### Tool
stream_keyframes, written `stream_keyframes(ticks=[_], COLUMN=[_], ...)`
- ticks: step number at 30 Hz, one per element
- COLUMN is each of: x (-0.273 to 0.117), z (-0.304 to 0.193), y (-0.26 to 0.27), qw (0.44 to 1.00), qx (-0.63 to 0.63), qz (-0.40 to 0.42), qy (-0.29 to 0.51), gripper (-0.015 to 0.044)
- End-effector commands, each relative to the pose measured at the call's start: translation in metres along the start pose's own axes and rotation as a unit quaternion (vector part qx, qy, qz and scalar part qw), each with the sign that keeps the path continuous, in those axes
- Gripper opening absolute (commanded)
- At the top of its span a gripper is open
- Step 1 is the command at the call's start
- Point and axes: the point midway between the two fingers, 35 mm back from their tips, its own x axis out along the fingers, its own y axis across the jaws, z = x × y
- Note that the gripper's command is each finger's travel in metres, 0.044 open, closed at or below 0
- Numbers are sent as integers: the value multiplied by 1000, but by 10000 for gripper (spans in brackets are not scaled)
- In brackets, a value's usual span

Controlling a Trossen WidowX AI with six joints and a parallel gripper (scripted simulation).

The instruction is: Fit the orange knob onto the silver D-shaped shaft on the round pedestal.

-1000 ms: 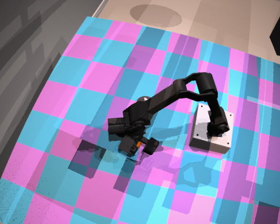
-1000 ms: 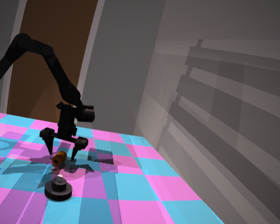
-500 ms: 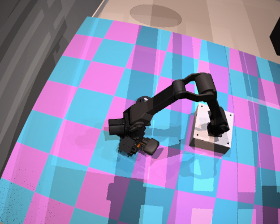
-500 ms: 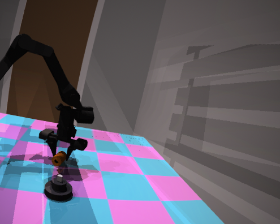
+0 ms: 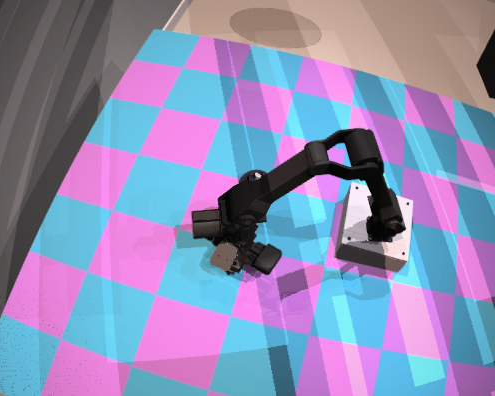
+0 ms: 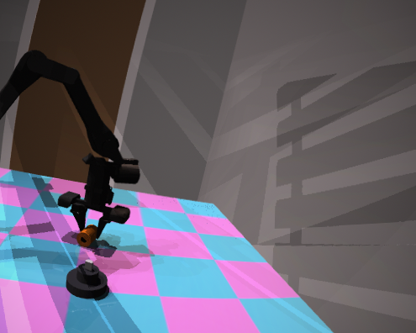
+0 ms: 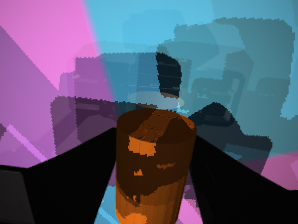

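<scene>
The orange knob (image 6: 86, 236) (image 7: 154, 175) lies on its side low at the mat, its dark hole end facing the exterior camera; in the top view only an orange sliver shows. The hole's flat side is too small to make out. My gripper (image 6: 89, 234) (image 7: 154, 138) points down with one finger against each side of the knob, shut on it. The black round pedestal (image 6: 86, 288) stands upright nearer the exterior camera, apart from the knob, with the short silver shaft (image 6: 89, 265) bare on top. I cannot make out the pedestal in the top view or the wrist view.
The pink and blue checkered mat (image 5: 178, 330) (image 6: 196, 277) lies under everything. The arm's base stands on a silver box (image 5: 353, 215) to the right in the top view. Strong shadows and light streaks cross the mat.
</scene>
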Motion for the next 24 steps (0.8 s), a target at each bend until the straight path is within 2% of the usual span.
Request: stream_keyframes(ticks=[1, 24], x=[-1, -13], z=[-1, -21], y=[0, -1], qw=[1000, 982], qx=[-1, 0], qz=[-1, 1], qy=[-7, -189], gripper=[179, 179])
